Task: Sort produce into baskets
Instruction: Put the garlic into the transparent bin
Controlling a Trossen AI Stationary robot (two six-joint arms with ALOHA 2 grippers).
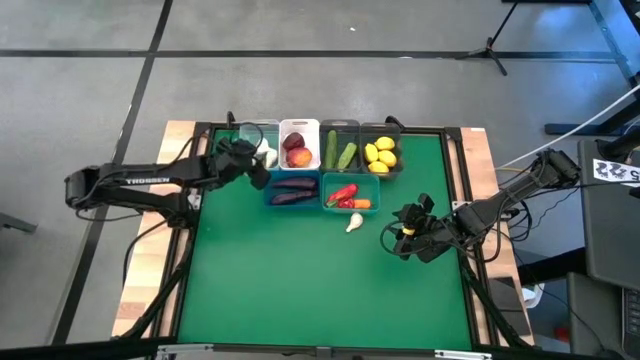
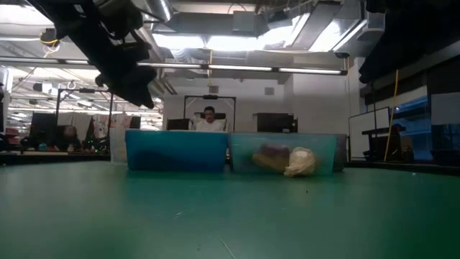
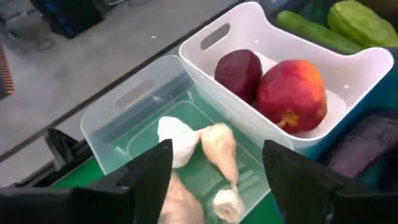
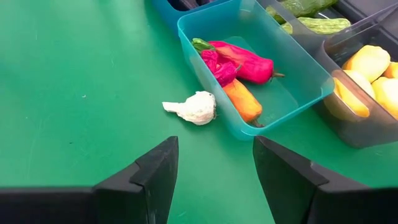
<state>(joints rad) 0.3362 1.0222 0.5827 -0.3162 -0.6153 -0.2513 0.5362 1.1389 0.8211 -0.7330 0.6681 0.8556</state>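
L gripper (image 3: pixel 214 171) hung over the clear bin (image 3: pixel 124 118) w/ fingers apart, garlic (image 3: pixel 198 149) lying inside, released. R gripper (image 4: pixel 214 165) waited, jaws half open, near a loose garlic bulb (image 4: pixel 194 107) just beside the teal bin (image 4: pixel 298 87).

Surface (image 1: pixel 300 270): matt green mat, smooth, bordered by pale bare wood. Clear basket (image 3: pixel 134 121): transparent glossy plastic, ribbed floor. White basket (image 3: pixel 261 34): opaque smooth plastic, satin sheen. Teal basket (image 4: pixel 292 74): translucent glossy plastic. Smoky grey basket (image 4: pixel 367 124): translucent plastic. Garlic (image 4: pixel 194 107) on the mat: matt, slightly rough white skin. Peppers (image 4: pixel 239 61): glossy red plastic look. Peach (image 3: pixel 292 93): smooth, faint sheen. Left end effector (image 3: pixel 214 180) fingers (image 3: pixel 298 180): matt dark plastic.
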